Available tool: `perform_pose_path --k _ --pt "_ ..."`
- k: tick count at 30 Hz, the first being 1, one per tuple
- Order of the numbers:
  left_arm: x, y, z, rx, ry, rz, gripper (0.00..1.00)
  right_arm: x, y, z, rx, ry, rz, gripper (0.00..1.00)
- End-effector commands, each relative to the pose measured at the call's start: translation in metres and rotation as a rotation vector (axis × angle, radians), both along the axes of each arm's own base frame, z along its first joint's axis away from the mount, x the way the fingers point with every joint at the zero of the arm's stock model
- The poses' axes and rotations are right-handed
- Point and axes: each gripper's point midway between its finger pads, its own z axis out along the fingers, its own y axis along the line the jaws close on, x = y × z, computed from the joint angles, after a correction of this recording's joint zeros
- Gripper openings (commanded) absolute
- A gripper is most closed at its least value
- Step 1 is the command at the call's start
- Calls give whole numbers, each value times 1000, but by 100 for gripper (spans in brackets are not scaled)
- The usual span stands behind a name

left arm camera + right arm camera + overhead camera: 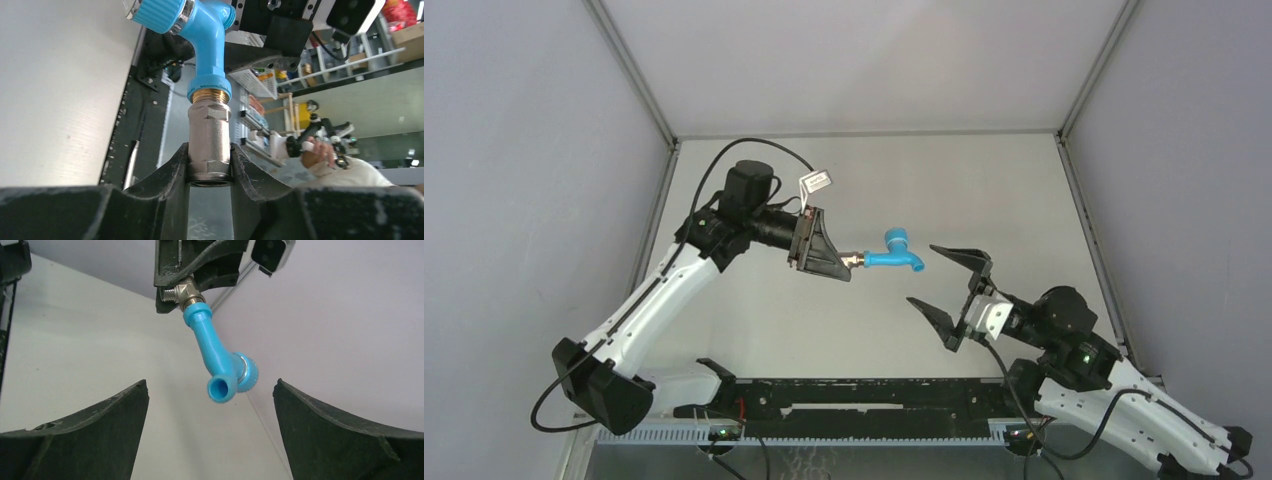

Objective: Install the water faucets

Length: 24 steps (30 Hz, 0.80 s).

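Top external view: left gripper is holding the blue tap up in the air over the table, nothing's lying on the surface
Left grip: fingers are clamping the silver metal fitting, not the plastic; the tap is sticking out of that fitting, with a bit of brass thread showing between them
Right grip: right gripper is hanging wide open and holding nothing, jaws spread either side of the tap in its own wrist view
Key relation: the tap's long axis is running roughly sideways across the table, fitting end at the left gripper, spout and knob end pointing at the right gripper; the spout is sitting just up and left of the open right fingers, near but not touching
Nearer arm: right one is the free one and it's facing the spout nearly head on, so I'm guessing it's the one closing in next
Writing: a white tag is dangling off the left wrist, print too tiny to read; not seeing any brand on the tap
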Motion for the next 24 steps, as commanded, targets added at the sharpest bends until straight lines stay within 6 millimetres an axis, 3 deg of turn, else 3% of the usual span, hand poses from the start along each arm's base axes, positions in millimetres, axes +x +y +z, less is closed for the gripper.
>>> perform_pose_path --k 1,7,13,19,24 --pt "-10 0 33 -74 46 -74 0 12 2 14 -82 -160 -79 100" --pt "-13 1 36 -83 34 -80 0 22 22 3 -157 -171 -68 97" --pt "-16 3 31 -86 28 -92 0 33 33 -1 -172 -142 -75 80" --pt "-18 4 26 -86 27 -100 0 35 38 -2 -158 -99 -52 56" --pt "-19 4 24 -85 29 -108 0 29 44 -7 -162 -41 6 47"
